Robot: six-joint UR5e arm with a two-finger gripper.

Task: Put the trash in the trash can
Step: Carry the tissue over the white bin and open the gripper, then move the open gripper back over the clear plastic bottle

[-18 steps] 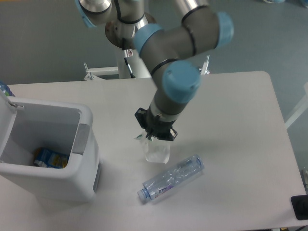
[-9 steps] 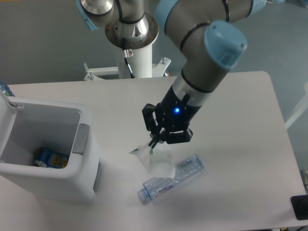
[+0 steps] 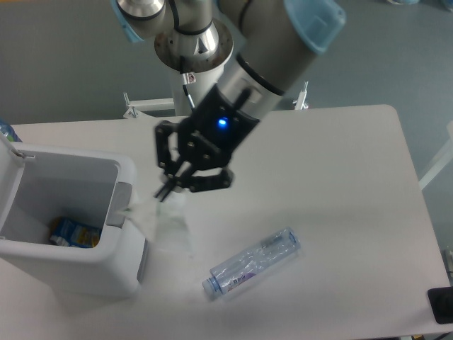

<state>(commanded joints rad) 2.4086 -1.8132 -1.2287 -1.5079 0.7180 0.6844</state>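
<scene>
My gripper [image 3: 168, 190] is shut on the crumpled translucent plastic wrapper [image 3: 164, 224], which hangs in the air just right of the trash can's right wall. The white trash can [image 3: 126, 248] stands at the left with its lid open and a blue-yellow item [image 3: 71, 232] inside. The clear crushed water bottle [image 3: 253, 263] with a bluish label lies on the table to the right of the wrapper, away from the gripper.
The arm's base column [image 3: 195, 64] rises at the table's back edge. A dark object [image 3: 441, 304] sits at the table's front right corner. The white table [image 3: 340, 184] ends at the right near a metal frame.
The gripper lifted the wrapper off the table and carried it left, from beside the bottle to the trash can's right wall. The bottle stayed put.
</scene>
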